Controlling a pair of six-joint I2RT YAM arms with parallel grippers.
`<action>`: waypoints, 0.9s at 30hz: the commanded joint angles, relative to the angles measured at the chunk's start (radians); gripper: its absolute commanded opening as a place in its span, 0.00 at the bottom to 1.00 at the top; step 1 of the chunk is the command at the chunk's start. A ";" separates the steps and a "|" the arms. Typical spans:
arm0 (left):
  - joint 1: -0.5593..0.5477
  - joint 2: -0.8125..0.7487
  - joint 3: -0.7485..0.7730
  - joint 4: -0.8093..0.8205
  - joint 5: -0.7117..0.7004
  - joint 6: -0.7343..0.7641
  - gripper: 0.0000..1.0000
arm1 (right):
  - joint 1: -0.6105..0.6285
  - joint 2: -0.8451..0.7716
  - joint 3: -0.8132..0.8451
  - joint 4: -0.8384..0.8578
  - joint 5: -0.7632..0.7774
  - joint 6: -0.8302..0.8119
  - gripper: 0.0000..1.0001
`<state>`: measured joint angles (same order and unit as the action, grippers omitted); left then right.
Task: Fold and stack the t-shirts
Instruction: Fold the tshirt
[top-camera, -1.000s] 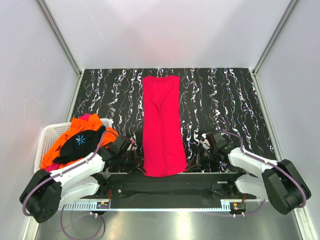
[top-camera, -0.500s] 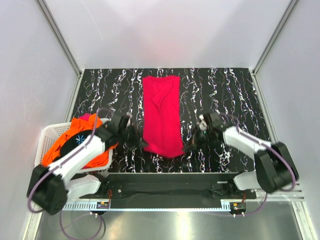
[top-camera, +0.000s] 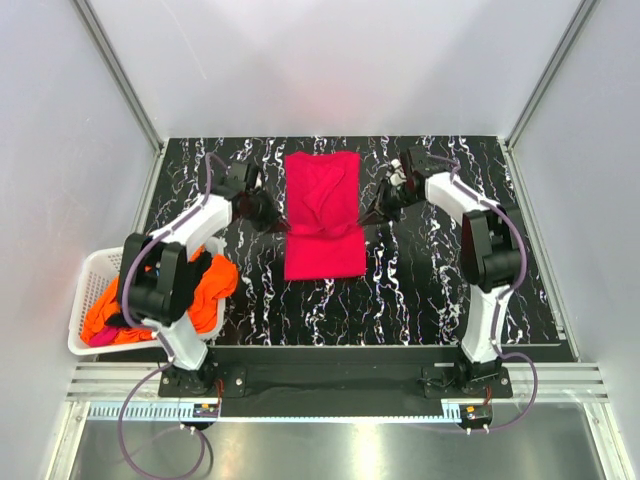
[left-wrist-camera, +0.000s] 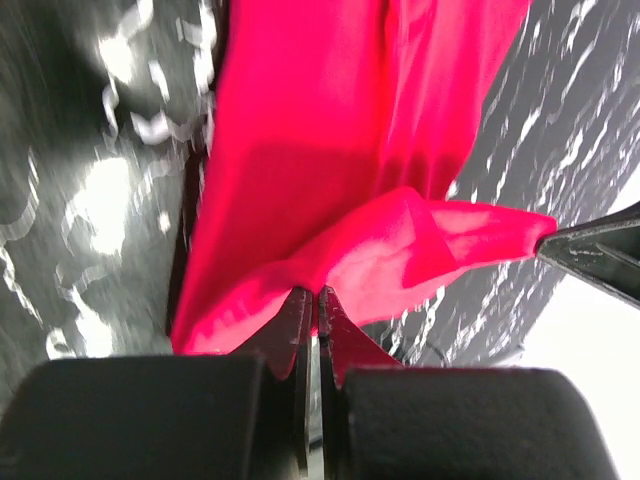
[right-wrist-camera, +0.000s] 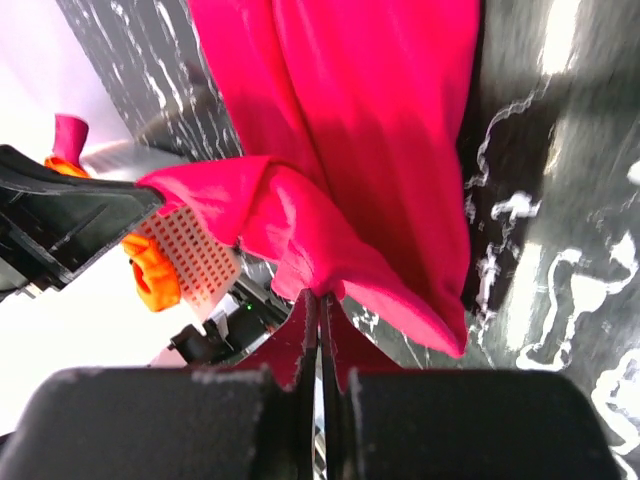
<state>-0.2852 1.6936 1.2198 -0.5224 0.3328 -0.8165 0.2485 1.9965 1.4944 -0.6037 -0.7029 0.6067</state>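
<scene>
Both arms have carried the near hem of the red t-shirt away from the near edge of the table toward its far end. The shirt now lies doubled over itself at mid-table. The left gripper and right gripper each stay pinched on a hem corner. This fold looks nearly complete. The other t-shirts wait in the basket.

You've got the magenta-red t-shirt lying lengthwise mid-table, near part doubled back over itself, both corners lifted; the orange t-shirt sits crumpled off left.
</scene>
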 joint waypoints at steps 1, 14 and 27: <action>0.035 0.063 0.102 0.016 0.020 0.060 0.00 | -0.017 0.064 0.127 -0.076 -0.038 -0.038 0.00; 0.092 0.279 0.331 -0.005 0.095 0.077 0.00 | -0.041 0.272 0.377 -0.125 -0.084 -0.048 0.00; 0.119 0.389 0.417 -0.036 0.117 0.086 0.02 | -0.061 0.395 0.504 -0.148 -0.115 -0.036 0.00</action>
<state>-0.1761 2.0655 1.5806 -0.5556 0.4187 -0.7509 0.1993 2.3714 1.9419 -0.7380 -0.7803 0.5758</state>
